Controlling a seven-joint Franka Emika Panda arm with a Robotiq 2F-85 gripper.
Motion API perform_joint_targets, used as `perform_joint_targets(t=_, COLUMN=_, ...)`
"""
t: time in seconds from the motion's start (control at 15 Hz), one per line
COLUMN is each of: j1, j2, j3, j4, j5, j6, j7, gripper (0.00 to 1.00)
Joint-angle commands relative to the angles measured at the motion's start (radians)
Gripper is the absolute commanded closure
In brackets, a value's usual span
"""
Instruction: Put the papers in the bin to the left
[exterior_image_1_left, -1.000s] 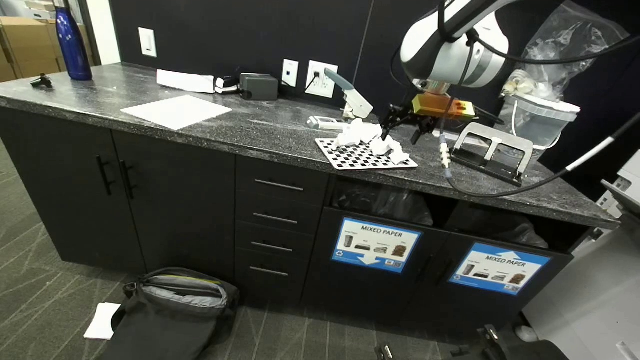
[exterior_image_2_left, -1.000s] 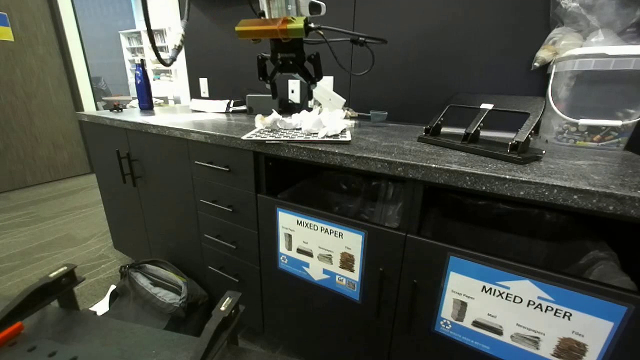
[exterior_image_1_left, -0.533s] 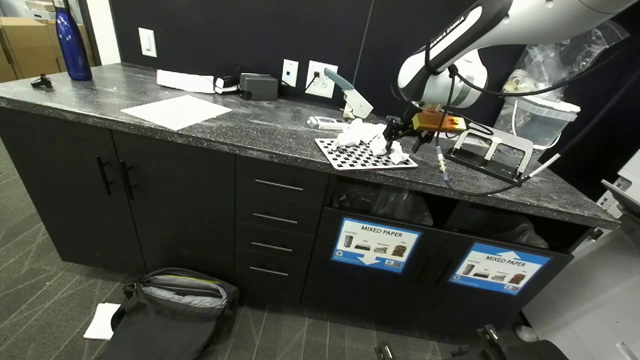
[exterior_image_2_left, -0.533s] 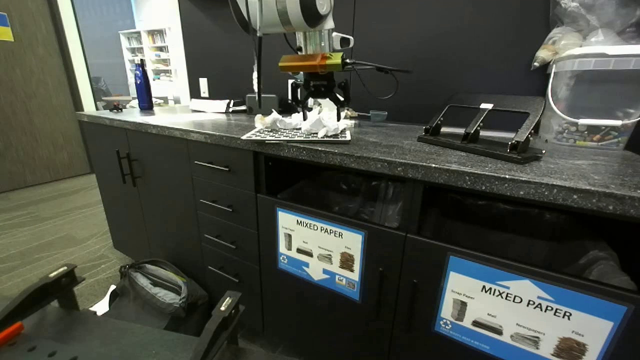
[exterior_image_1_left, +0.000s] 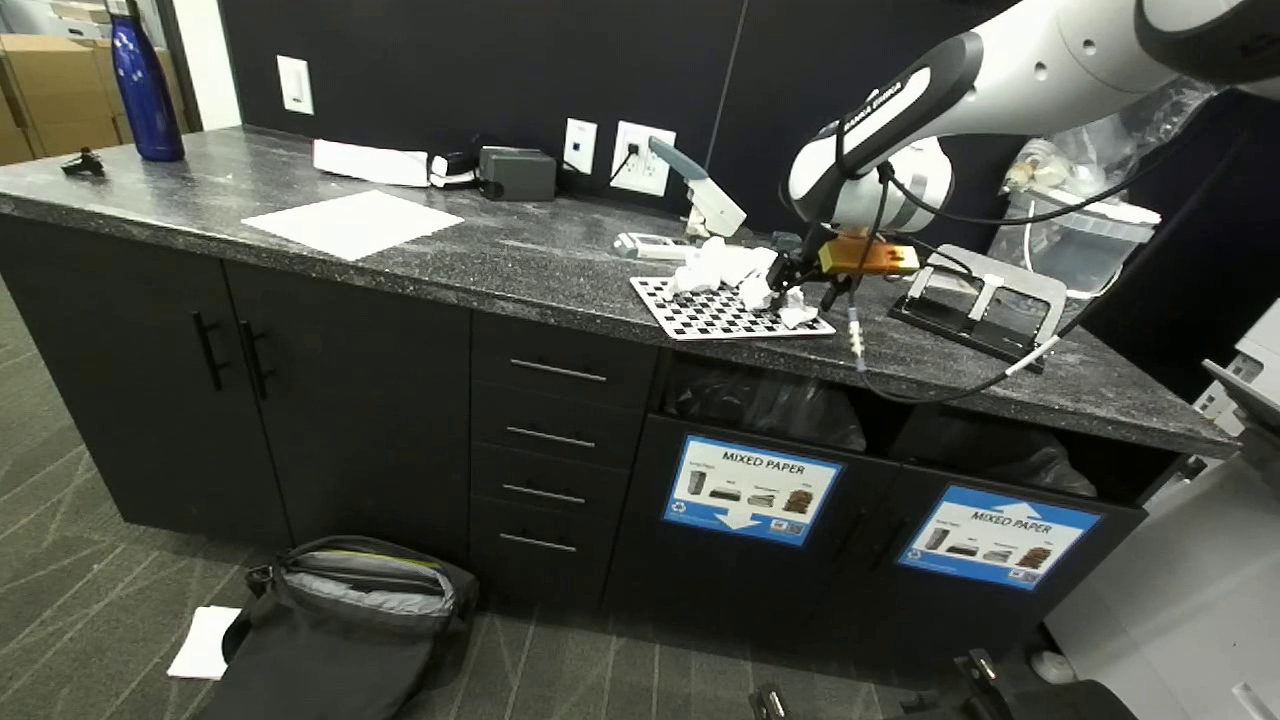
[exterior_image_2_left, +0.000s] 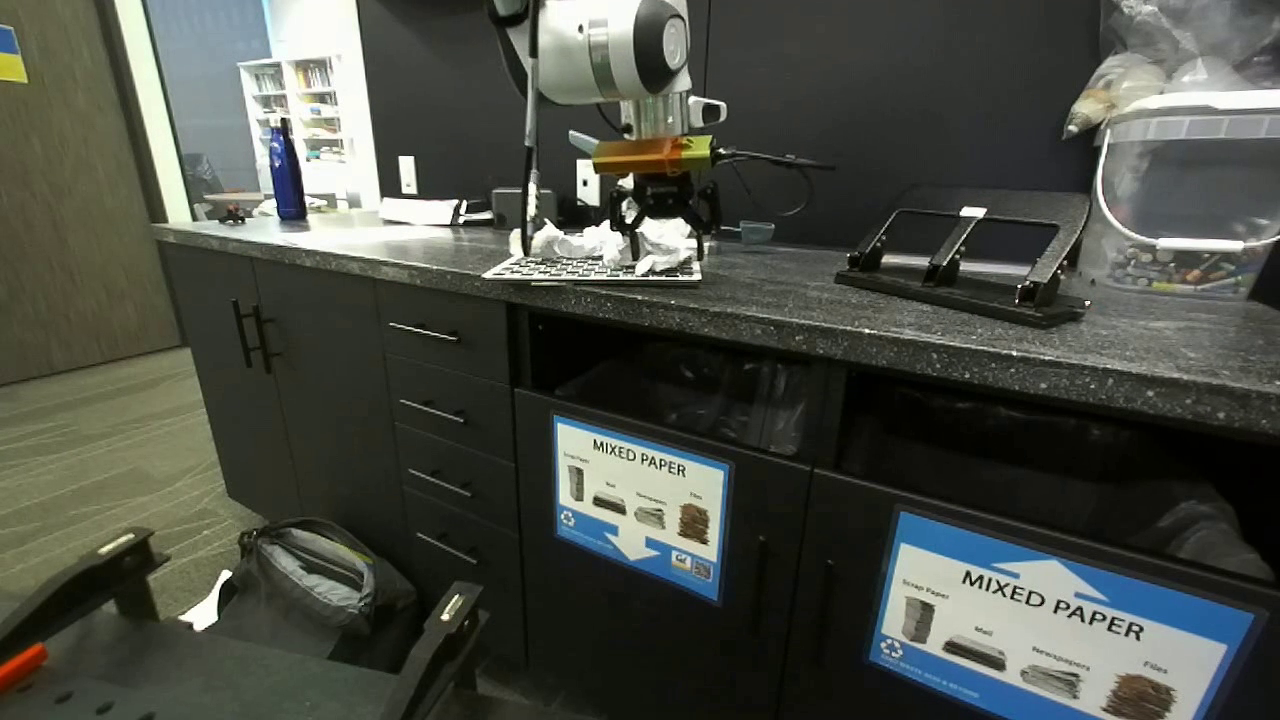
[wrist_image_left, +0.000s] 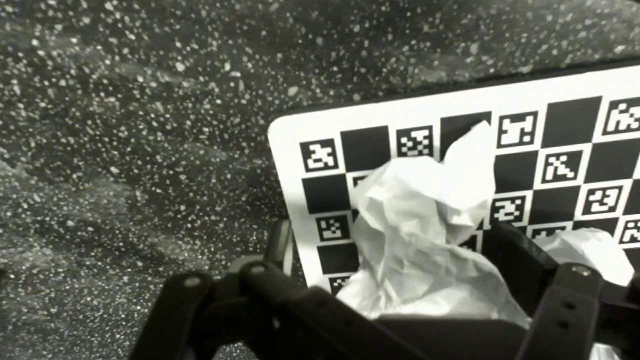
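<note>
Gripper (wrist_image_left: 391, 240): mine hangs low over the heap, jaws spread wide, released.
Fingers (wrist_image_left: 517, 260): in the wrist view one stands over the checkered board (exterior_image_1_left: 690, 320), the other just past the board's edge.
Nearest wad (wrist_image_left: 415, 215): crumpled white paper on the board, between my two fingers; whether either touches it, I can't tell.
Second wad (wrist_image_left: 587, 250): on the board, outside the grip, beside the finger that stands over it.
Papers (exterior_image_1_left: 725, 265): several crumpled wads heaped on the board, partly hidden by my rig, so I can't count them.
Board: flat on the dark speckled table (exterior_image_1_left: 540, 265), close to the front edge.
Left bin (exterior_image_2_left: 650, 635): dark front under the table, left of two alike in both exterior views; blue-and-white MIXED PAPER label (exterior_image_2_left: 640, 470), arrow down; plastic liner (exterior_image_2_left: 785, 400) showing in the opening.
Right bin (exterior_image_1_left: 930, 615): just beside it, same wording, arrow up.
Metal frame (exterior_image_2_left: 950, 295): on the table, right of the board in both exterior views, near a clear bucket (exterior_image_2_left: 1190, 190).
Far end: blue bottle (exterior_image_2_left: 287, 175) upright; flat white sheet (exterior_image_1_left: 350, 225) lying nearer the board.
Floor: dark bag (exterior_image_1_left: 350, 640), open at the top.
</note>
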Motion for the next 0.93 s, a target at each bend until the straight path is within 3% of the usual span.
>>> perform_joint_targets(t=0.0, j1=-0.022, j2=0.059, j3=0.018, j4=0.087, j5=-0.034, j6=-0.025, j7=-0.011, gripper=0.25)
perform_joint_targets(t=0.07, j1=-0.022, j2=0.065, j3=0.018, j4=0.094, j5=-0.042, j6=-0.026, j7=-0.014, gripper=0.26)
perform_joint_targets(t=0.6, j1=0.009, j2=0.056, j3=0.002, j4=0.102, j5=-0.095, j6=-0.028, j7=0.016, gripper=0.87)
perform_joint_targets(t=0.87, j1=0.044, j2=0.018, j3=-0.03, j4=0.058, j5=-0.15, j6=-0.091, j7=0.073, gripper=0.95)
